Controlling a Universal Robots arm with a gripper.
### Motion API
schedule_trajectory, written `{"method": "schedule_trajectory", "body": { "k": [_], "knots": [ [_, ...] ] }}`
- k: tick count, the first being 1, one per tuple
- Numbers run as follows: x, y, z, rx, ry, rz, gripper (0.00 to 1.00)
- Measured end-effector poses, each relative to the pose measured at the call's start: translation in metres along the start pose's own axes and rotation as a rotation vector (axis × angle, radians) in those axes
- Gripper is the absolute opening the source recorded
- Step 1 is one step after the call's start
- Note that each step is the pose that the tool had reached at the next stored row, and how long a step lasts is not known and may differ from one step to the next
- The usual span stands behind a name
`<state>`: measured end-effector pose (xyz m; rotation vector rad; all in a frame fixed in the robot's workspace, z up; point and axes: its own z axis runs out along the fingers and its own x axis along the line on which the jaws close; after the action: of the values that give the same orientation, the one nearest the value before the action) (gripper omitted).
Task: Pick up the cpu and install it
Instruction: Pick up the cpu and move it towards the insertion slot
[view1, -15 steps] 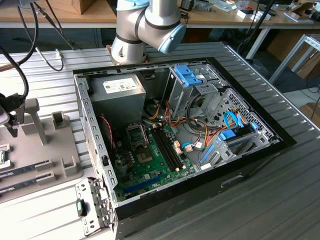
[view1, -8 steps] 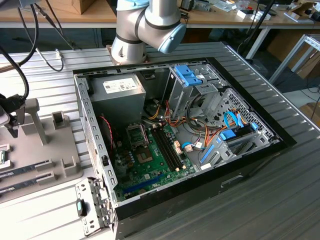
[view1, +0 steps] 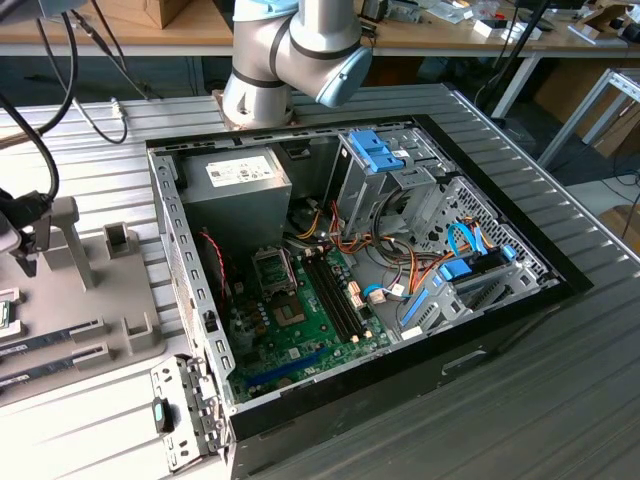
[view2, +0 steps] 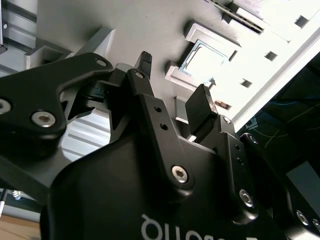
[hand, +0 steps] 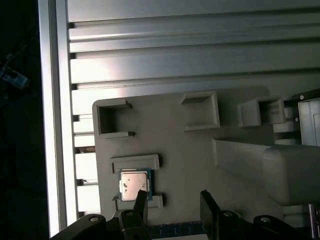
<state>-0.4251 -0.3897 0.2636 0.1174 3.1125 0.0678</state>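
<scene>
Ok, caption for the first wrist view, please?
Open jaws poised near the cpu, which lies in its nest on the grey fixture plate.

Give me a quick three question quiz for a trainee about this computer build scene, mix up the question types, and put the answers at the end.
1. True or false: the gripper already holds the cpu.
2. Where does the cpu lie? A) in a pocket of the grey tray; B) on the green circuit board; C) on top of the power supply box.
3. Fill in: the gripper's fingers stand ____ (open or shut).
Key: 1 false; 2 A; 3 open.
</scene>
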Motion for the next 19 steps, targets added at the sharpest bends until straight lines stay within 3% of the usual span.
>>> {"method": "schedule_trajectory", "body": {
  "k": [19],
  "knots": [
    [0.0001, -0.0002, 0.0054, 0.0, 0.0001, 0.0, 0.54]
  ]
}}
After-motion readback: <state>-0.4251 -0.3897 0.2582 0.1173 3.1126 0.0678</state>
